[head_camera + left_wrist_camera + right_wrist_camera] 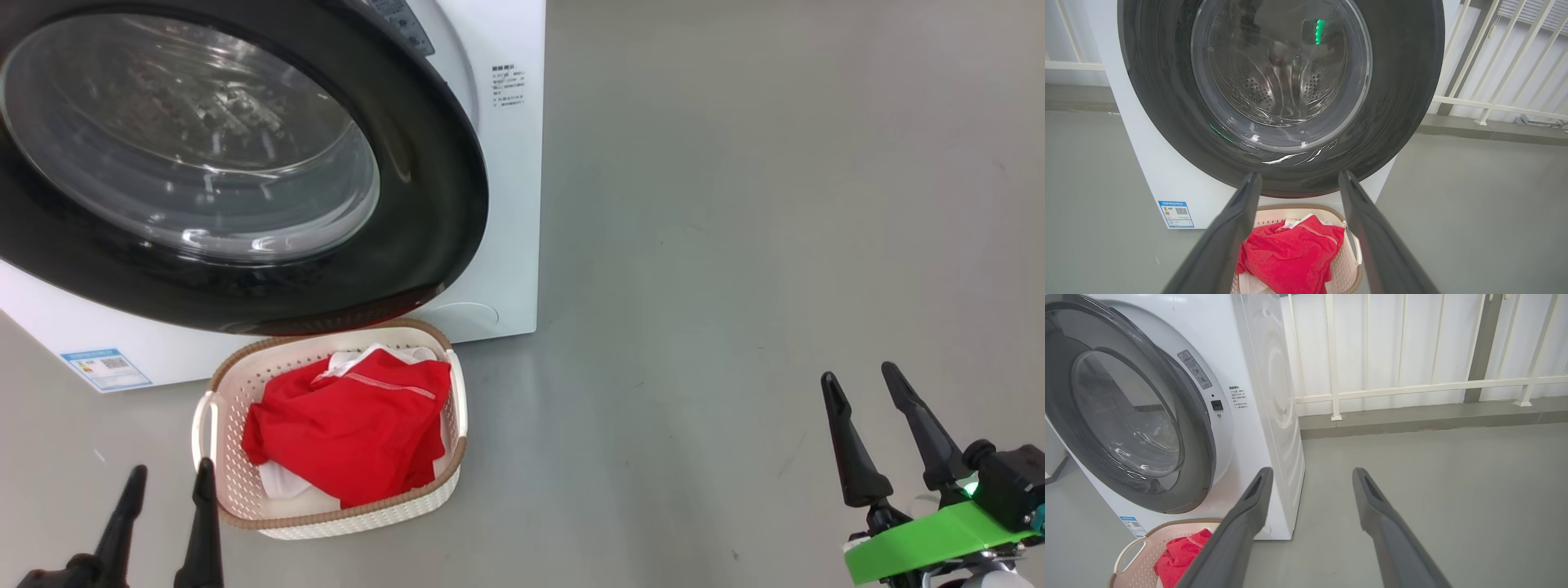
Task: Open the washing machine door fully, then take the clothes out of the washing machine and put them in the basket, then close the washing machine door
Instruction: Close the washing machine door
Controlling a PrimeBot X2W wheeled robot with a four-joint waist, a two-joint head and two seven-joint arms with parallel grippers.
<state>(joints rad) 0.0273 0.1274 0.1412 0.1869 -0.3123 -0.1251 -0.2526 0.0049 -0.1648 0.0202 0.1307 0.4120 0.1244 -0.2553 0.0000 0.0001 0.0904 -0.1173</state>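
Head view: door [204, 155] looks ajar, clothes [351, 425] sit in basket [367, 514]; left claw [171, 467] & right claw [859, 374] gape wide, empty, prob. nothing left to grab.

Washing machine door [188, 139]: glossy black rim around a bulging clear glass bowl, standing partly open, away from the front; it is not latched.
Washing machine [508, 204]: white front-loader, upright on the grey floor [735, 245].
Basket [369, 511]: cream, perforated, brown rim, on the floor just before the machine, below the door's lower edge.
Clothes [351, 433]: red with white parts and white stitching, heaped in the basket.
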